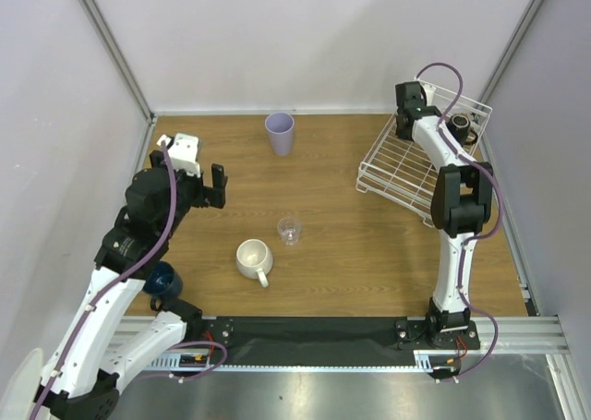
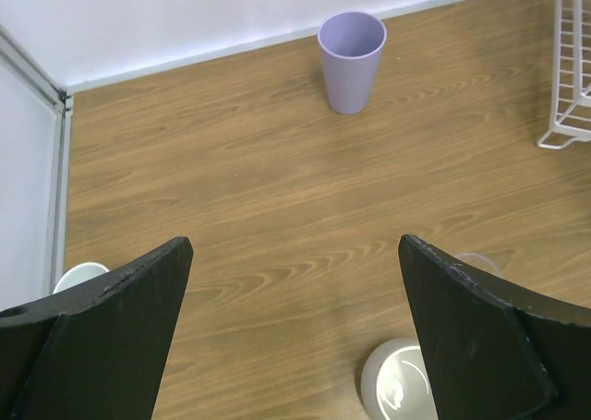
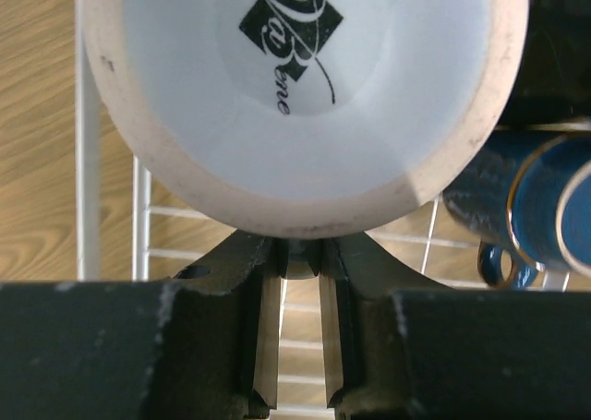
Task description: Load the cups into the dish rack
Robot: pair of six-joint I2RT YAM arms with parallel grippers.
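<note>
My right gripper is shut on a pale blue-white mug, pinching a part at its lower edge. The mug's logo face fills the right wrist view above the wires of the dish rack. A navy cup with a gold rim and a black mug lie in the rack beside it. From above, that gripper hangs over the far left corner of the rack, near the black mug. On the table stand a lavender tumbler, a clear glass and a cream mug. My left gripper is open and empty above the wood.
A dark blue cup sits partly under my left arm near the table's front left. The left wrist view shows the tumbler ahead, the cream mug by the right finger, a rack corner, and a white round rim at left.
</note>
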